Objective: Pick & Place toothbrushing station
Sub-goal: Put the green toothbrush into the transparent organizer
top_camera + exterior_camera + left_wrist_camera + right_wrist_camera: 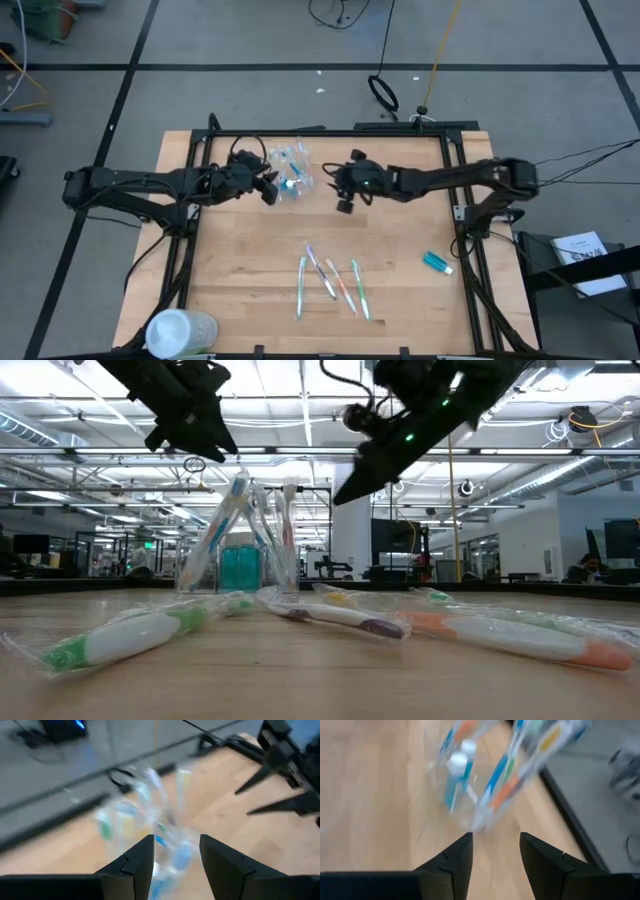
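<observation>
The clear cup [293,172] stands upright toward the far side of the wooden surface [400,300], already holding several toothbrushes and teal tubes. The left end effector [268,188] sits just beside it with fingers apart, the cup showing between them in its wrist view; whether they touch it cannot be told. The right end effector [345,196] hovers near the cup's other side, fingers parted and empty. Four wrapped toothbrushes [330,283] lie on the near middle of the surface, and one toothpaste tube [437,263] lies off to the right. The step in hand looks like a finished drop into the cup; next, the left arm should probably travel to a loose brush, descend and close on it.
</observation>
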`<state>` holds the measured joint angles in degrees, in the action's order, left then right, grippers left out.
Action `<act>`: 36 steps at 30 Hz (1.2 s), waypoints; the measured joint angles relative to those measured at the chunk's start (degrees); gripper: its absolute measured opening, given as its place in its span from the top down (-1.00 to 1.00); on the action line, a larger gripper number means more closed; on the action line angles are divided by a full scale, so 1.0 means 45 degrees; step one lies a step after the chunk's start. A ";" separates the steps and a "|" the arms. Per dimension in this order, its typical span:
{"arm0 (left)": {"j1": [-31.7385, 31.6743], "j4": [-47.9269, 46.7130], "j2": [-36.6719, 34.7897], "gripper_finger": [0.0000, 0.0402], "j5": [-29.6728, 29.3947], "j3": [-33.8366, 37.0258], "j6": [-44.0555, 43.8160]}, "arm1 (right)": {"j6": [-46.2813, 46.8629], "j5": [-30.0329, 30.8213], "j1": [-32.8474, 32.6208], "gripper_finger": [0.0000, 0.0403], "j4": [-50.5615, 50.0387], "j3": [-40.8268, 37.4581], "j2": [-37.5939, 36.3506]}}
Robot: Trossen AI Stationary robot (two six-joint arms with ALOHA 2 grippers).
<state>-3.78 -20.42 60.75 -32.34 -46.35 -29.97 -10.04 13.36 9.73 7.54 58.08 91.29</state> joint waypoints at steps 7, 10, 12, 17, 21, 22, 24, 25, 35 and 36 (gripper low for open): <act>0.1302 0.0737 0.0490 0.18 0.3830 0.0152 -0.1521 | 0.1459 0.0010 -0.0375 0.25 -0.3939 0.0000 -0.2347; 0.2300 0.1739 0.1376 0.18 0.4554 0.0214 -0.2544 | 0.1841 -0.0002 -0.0474 0.24 -0.4635 0.0002 -0.2999; 0.2925 0.3046 0.1986 0.18 0.4649 0.0190 -0.2854 | 0.1848 0.0001 -0.0507 0.24 -0.4908 -0.0003 -0.3372; 0.3997 0.5799 0.3238 0.18 0.4649 0.0194 -0.3156 | 0.2584 -0.0008 -0.0523 0.24 -0.4927 0.0001 -0.3974; 0.4742 0.5987 0.4053 0.18 0.4555 -0.0770 -0.3506 | 0.3218 -0.0029 -0.0554 0.26 -0.5097 0.0007 -0.4184; 0.4937 0.5687 0.4303 0.18 0.4512 -0.1238 -0.3470 | 0.3195 -0.0023 -0.0606 0.26 -0.5143 0.0007 -0.4178; 0.5289 0.4906 0.4904 0.18 0.4436 -0.2427 -0.3425 | 0.3076 -0.0006 -0.0683 0.26 -0.5358 0.0005 -0.4169; 0.5466 0.4199 0.5204 0.18 0.4238 -0.3068 -0.3411 | 0.3079 -0.0020 -0.0725 0.26 -0.5349 0.0002 -0.4169; 0.6148 -0.5125 0.9412 0.18 0.3143 -0.8426 -0.8230 | 0.2987 -0.0019 -0.1219 0.27 -0.5999 -0.0007 -0.4164; 0.6124 -0.5358 0.9770 0.18 0.3286 -0.8432 -0.8829 | 0.2956 -0.0019 -0.1257 0.27 -0.6049 -0.0092 -0.4164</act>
<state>23.78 -44.54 104.72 -17.55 -84.29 -69.70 3.26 13.28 4.07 -19.68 57.66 72.55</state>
